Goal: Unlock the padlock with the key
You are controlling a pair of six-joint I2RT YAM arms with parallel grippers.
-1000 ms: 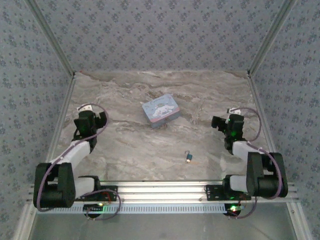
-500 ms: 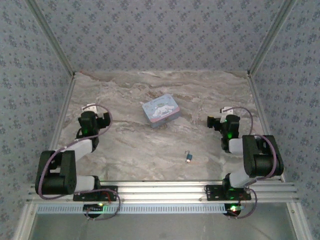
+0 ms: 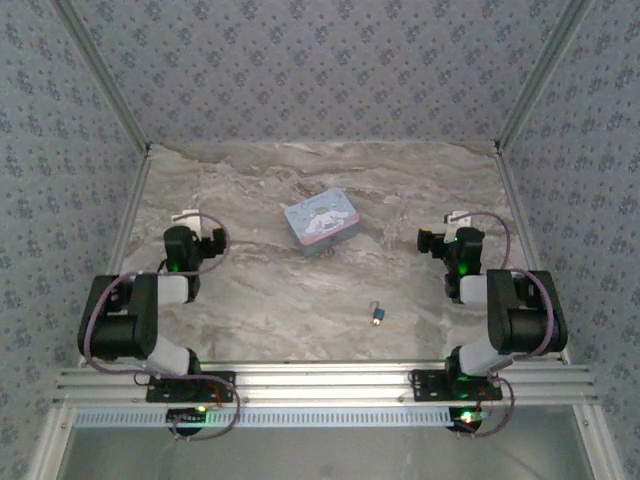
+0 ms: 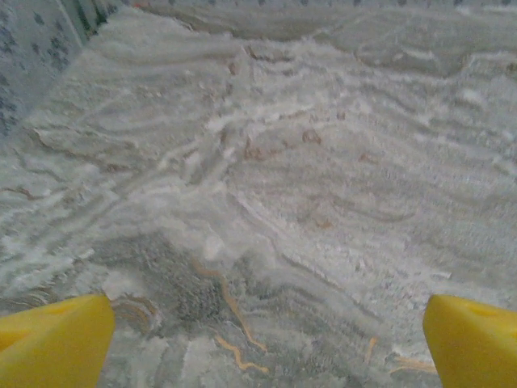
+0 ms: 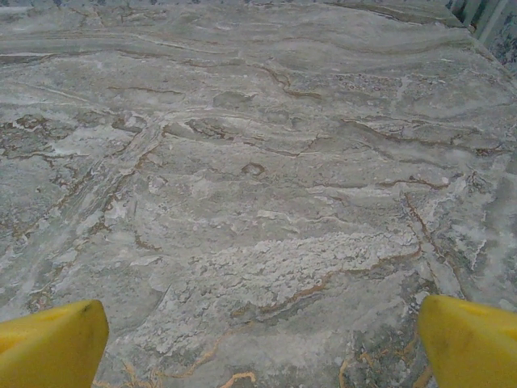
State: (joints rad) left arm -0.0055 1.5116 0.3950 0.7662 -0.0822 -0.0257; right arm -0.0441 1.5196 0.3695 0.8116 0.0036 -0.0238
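Top external: L tool [image 3: 214,243], R tool [image 3: 426,240] tucked.

The left arm [image 3: 135,320] and right arm [image 3: 515,315] are made of chunky black joint blocks joined by pale grey-white tubes. A thin purplish cable [image 3: 90,325] loops along each one. Above the rail [image 3: 320,385], each wrist carries a small white tag [image 3: 187,214], and a green light [image 3: 463,268] glows on the right arm. The left claw [image 4: 265,338] and right claw [image 5: 262,335] have blunt yellow fingers [image 4: 56,343].
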